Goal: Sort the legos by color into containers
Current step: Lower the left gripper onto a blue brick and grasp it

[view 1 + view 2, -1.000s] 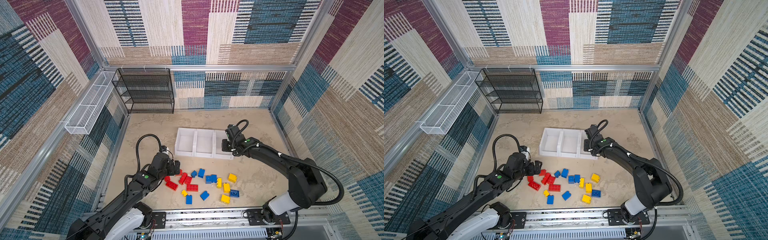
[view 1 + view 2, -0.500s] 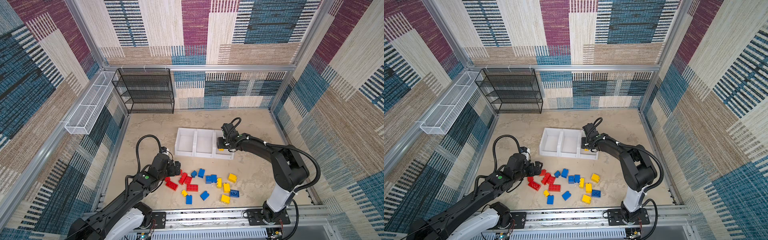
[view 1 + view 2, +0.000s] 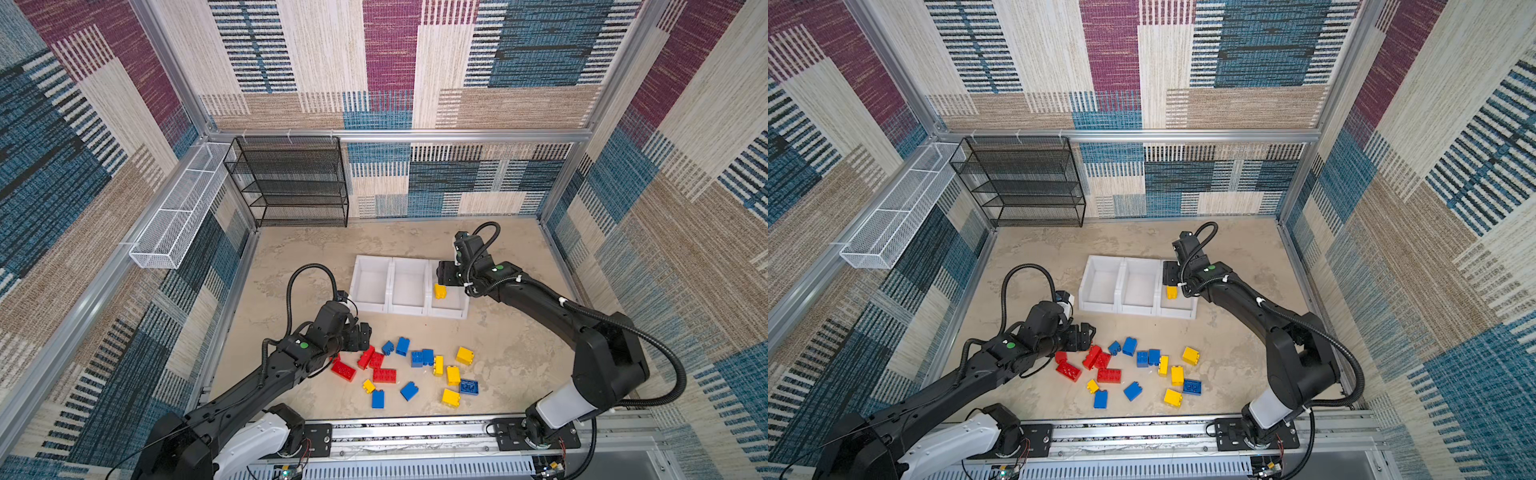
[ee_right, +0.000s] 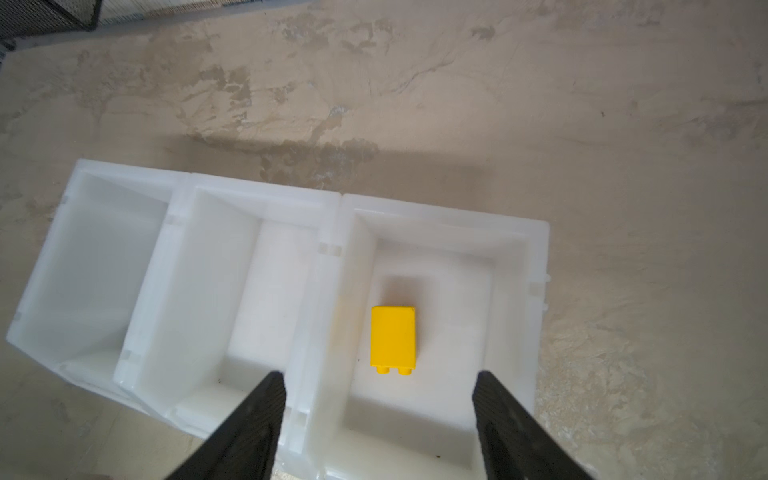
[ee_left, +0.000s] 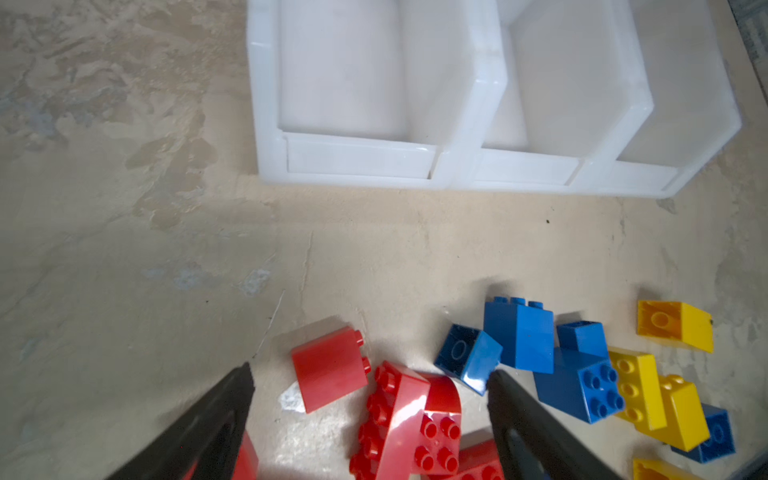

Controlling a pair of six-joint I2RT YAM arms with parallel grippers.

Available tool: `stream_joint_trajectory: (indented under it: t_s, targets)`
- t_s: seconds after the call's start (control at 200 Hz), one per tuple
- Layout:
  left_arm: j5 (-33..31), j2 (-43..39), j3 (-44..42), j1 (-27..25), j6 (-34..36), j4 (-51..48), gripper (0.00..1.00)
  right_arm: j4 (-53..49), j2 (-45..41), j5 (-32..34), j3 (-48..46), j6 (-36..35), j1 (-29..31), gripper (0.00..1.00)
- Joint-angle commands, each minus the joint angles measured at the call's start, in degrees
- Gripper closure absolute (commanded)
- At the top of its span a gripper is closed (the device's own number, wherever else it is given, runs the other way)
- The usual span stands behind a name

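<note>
Landing in bin (image 4: 538,266), yellow lego (image 4: 392,337), right fingers (image 4: 253,415) opened

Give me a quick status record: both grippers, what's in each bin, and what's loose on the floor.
left gripper: open, empty, over the red bricks
right gripper: open, empty, above the right-end bin (ends as in the top views)
right-end bin: one yellow brick, lying on its side
middle bin: empty
left-end bin: empty
loose bricks: red, blue and yellow, scattered on the floor in front of the bins
</note>
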Motion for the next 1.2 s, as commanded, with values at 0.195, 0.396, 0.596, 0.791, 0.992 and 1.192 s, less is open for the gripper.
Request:
stream_joint_trajectory:
  t_s: [0.195,0.396,0.596,0.791,0.992,1.192]
  targets:
    - [1.6,9.9,8.8,-12.0,3.9,-2.0,0.16,-4.5,-8.6,2.9,-6.8,3.8,0.0,0.24]
    - [0.9,20.1,15.1,-21.0,-2.1,-5.3,0.19,-3.6,-11.1,3.1,-10.4,5.7,0.0,0.23]
    - [-0.3,26.8,19.7,-24.8,-8.2,-9.0,0.21,-1.5,-11.6,1.8,-13.0,5.9,-0.1,0.23]
    - [-0.5,31.3,23.8,-25.8,-9.0,-11.0,0.22,0.2,-12.0,0.5,-15.4,6.2,-0.1,0.23]
    - [-0.4,37.2,28.7,-25.9,-9.7,-15.2,0.23,0.4,-13.2,0.6,-16.3,6.5,-0.1,0.23]
    - [-1.2,40.9,32.4,-25.9,-9.3,-17.7,0.29,0.8,-14.1,0.4,-17.8,7.4,-0.2,0.23]
